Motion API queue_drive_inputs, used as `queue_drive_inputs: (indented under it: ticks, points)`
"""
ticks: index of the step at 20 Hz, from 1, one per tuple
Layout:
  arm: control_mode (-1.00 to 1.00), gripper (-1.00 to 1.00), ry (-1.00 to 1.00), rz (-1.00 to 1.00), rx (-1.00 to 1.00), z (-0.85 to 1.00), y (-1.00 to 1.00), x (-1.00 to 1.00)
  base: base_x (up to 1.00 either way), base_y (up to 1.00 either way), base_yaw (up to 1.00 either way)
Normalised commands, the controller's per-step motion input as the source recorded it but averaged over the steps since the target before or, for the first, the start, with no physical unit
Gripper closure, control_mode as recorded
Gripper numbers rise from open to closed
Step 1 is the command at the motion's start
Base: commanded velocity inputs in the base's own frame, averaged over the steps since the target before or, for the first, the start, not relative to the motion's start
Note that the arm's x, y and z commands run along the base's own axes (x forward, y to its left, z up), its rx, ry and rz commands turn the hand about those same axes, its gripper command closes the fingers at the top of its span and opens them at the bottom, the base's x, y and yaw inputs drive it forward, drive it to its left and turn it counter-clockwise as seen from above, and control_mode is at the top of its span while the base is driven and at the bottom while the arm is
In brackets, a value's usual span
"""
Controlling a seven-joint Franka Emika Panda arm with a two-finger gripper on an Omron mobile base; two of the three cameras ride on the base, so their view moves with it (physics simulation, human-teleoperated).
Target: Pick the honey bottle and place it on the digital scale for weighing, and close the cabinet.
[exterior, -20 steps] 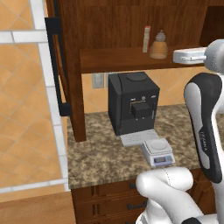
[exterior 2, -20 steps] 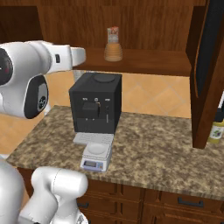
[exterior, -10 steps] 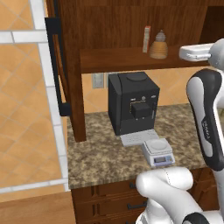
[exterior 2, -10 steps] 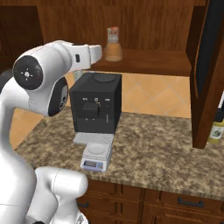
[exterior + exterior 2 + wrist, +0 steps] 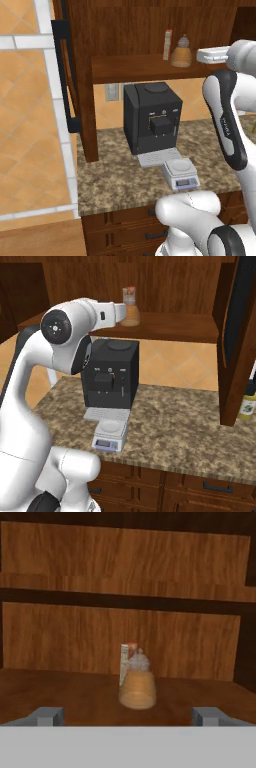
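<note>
The honey bottle [image 5: 137,687], squat and amber with a grey cap, stands on the lower shelf of the open cabinet [image 5: 145,67]. It also shows in the left base view [image 5: 181,52] and the right base view [image 5: 132,314]. My gripper [image 5: 127,717] is level with it and a short way in front, open, with nothing between the fingertips [image 5: 47,716]. From the sides the gripper [image 5: 201,54] [image 5: 124,310] points at the bottle. The digital scale [image 5: 180,172] [image 5: 110,435] sits on the counter in front of the coffee machine. One cabinet door [image 5: 67,75] hangs open at the left.
A thin beige-and-red box [image 5: 125,662] stands right behind the bottle. The black coffee machine [image 5: 152,117] sits under the shelf. The other open door [image 5: 239,336] stands at the right, with a yellow bottle [image 5: 247,403] behind it. Drawers [image 5: 130,230] run below the granite counter.
The arm has swung up and the hand has come closer to the honey bottle at shelf height. The fingers have stayed wide apart. Nothing else has moved.
</note>
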Motion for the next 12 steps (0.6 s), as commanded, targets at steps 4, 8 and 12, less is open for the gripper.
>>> queue_drive_inputs:
  ticks: [4, 8, 12]
  points:
    - [-1.0, -1.0, 0.02, 0.0, 0.0, -0.11, 0.0, 0.69, 0.0, 0.0, 0.0]
    - [-1.0, -1.0, 0.0, 0.0, 0.0, -0.01, -0.1, 0.56, 0.0, 0.0, 0.0]
    - [-1.0, -1.0, 0.0, 0.0, 0.0, 0.04, -0.1, 0.54, 0.0, 0.0, 0.0]
